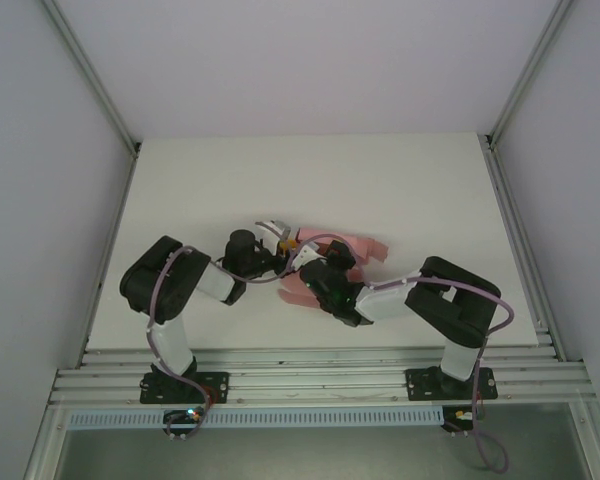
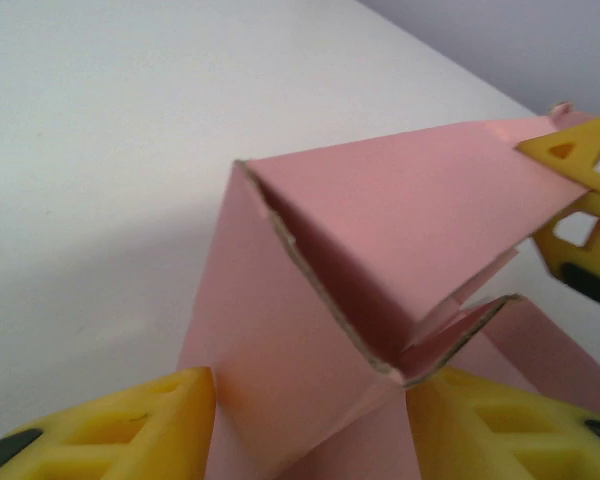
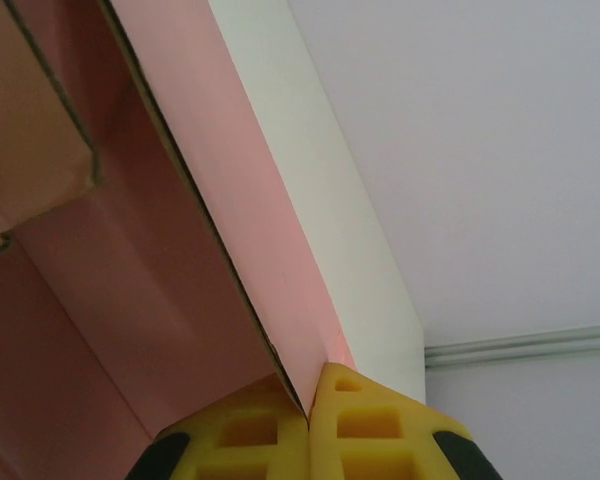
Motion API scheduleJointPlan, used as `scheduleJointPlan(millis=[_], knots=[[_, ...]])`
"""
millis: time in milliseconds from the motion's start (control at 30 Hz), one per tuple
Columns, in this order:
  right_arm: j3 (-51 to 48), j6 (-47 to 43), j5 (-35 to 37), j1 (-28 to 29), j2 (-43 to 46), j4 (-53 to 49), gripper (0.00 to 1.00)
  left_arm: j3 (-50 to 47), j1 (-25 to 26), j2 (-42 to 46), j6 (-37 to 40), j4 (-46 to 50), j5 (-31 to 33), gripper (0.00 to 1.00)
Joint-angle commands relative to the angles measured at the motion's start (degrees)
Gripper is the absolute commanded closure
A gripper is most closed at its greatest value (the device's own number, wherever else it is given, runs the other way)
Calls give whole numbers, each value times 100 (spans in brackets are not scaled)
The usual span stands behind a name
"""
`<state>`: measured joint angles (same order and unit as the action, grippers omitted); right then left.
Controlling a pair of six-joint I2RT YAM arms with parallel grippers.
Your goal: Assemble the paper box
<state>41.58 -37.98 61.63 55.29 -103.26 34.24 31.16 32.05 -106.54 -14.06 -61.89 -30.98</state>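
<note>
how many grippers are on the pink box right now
2: the left gripper has the paper box between its fingers, at its left end; the right gripper is shut on a card edge.

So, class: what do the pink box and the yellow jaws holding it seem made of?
Paper box: thin matte pink card, seemingly; cut edges show a brownish fibrous core. Jaws: probably moulded yellow plastic, matte, with open lattice cut-outs.

The left arm (image 1: 165,285) and the right arm (image 1: 450,305) are each built of bulky black joint housings joined by white links, on a black base plate (image 1: 185,386). A lilac cable (image 1: 156,322) loops along each. The fingers (image 2: 130,430) are yellow lattice with dark pads (image 2: 0,452). Below the left base plate glows what may be a tiny indicator light (image 1: 190,412).
</note>
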Motion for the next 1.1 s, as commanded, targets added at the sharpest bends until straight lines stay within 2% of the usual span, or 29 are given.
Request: scheduleJointPlan(millis=[0, 100, 167, 333, 600, 800, 867, 933, 1000, 1067], knots=[[-420, -98, -551, 74, -589, -413, 100, 105, -69, -167, -343, -718, -632, 46], [-564, 37, -702, 78, -414, -366, 100, -53, -251, -212, -452, -972, -836, 51], [-573, 262, -943, 77, -271, -690, 100, -123, -342, -190, -475, -993, -821, 51], [-516, 361, -1048, 95, -244, -883, 100, 151, -307, -393, -417, -806, -754, 53], [-342, 637, -1180, 118, -229, -1327, 100, 187, -139, -490, -266, -869, 126, 62], [-357, 908, -1273, 128, 58, -1686, 99, 59, -17, -436, -159, -879, 444, 77], [-318, 1080, -1391, 118, 343, -1952, 87, -2, 11, -418, -85, -883, 570, 84], [-212, 1287, -1420, 118, 685, -2235, 65, -48, 25, -387, -52, -877, 725, 90], [-67, 1584, -1671, 112, 1031, -2636, 51, -61, 20, -361, -10, -853, 742, 93], [40, 1871, -1950, 105, 1400, -2897, 45, -67, 22, -328, 5, -812, 752, 95]])
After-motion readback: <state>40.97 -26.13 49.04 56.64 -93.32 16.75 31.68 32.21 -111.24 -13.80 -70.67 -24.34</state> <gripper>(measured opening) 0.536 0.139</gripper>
